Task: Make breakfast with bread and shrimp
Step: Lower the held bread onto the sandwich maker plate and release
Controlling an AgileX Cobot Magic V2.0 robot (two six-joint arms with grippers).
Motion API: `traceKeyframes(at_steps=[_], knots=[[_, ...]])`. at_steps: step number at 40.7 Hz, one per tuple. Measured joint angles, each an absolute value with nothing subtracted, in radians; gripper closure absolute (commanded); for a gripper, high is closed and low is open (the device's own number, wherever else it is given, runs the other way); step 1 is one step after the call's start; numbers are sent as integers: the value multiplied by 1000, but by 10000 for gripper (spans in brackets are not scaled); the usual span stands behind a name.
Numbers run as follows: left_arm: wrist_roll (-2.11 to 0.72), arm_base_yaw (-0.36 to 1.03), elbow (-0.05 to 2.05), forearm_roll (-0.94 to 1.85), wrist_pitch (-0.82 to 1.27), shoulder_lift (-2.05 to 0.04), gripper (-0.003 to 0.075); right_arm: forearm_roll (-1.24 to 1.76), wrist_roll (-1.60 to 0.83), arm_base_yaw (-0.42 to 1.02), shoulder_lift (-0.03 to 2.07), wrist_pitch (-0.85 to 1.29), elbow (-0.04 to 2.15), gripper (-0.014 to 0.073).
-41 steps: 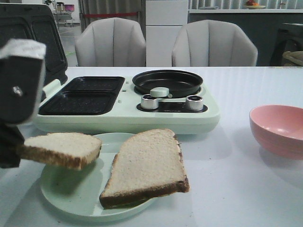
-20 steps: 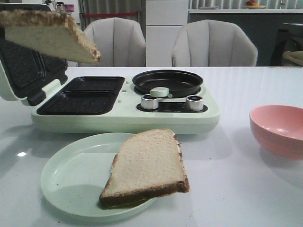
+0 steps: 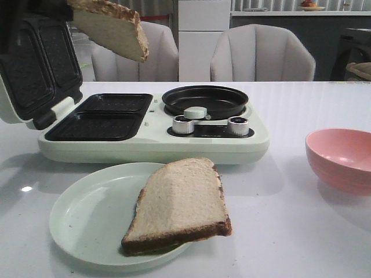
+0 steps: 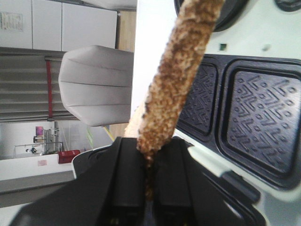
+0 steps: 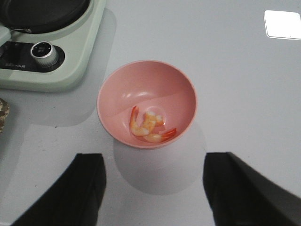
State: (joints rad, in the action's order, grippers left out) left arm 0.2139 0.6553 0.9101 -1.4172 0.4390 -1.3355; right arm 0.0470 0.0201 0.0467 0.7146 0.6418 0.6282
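One bread slice (image 3: 113,29) hangs high at the upper left of the front view, above the open sandwich maker. My left gripper (image 4: 149,155) is shut on its crust edge (image 4: 176,80); the gripper itself is partly in the front view. The second bread slice (image 3: 182,202) lies on the pale green plate (image 3: 81,220). The shrimp (image 5: 148,125), with a second piece beside it, lie in the pink bowl (image 5: 176,92), which also shows in the front view (image 3: 342,159). My right gripper (image 5: 153,188) is open and empty above the table near the bowl.
The pale green sandwich maker (image 3: 145,145) stands behind the plate with its lid (image 3: 35,69) open to the left, two dark waffle wells (image 3: 104,116), a round black pan (image 3: 204,99) and two knobs (image 3: 237,125). Two grey chairs stand behind the table.
My left gripper has lifted its bread slice from just above the plate up and to the right, over the sandwich maker. The other slice and the bowl have not moved.
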Motion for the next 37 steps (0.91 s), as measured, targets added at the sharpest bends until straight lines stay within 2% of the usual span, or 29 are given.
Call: traceKeyframes(at_steps=[16,27,37], knots=[[231,457,1217,-1446,314,-1736,620,47,20,47,715,642,628,45],[237,393,1334,-1451,226,-1896,620,47,20,47,715,642,628,45],[238,369,1349,-1455,233,-1973,620,47,20,47,715,642,628,45]])
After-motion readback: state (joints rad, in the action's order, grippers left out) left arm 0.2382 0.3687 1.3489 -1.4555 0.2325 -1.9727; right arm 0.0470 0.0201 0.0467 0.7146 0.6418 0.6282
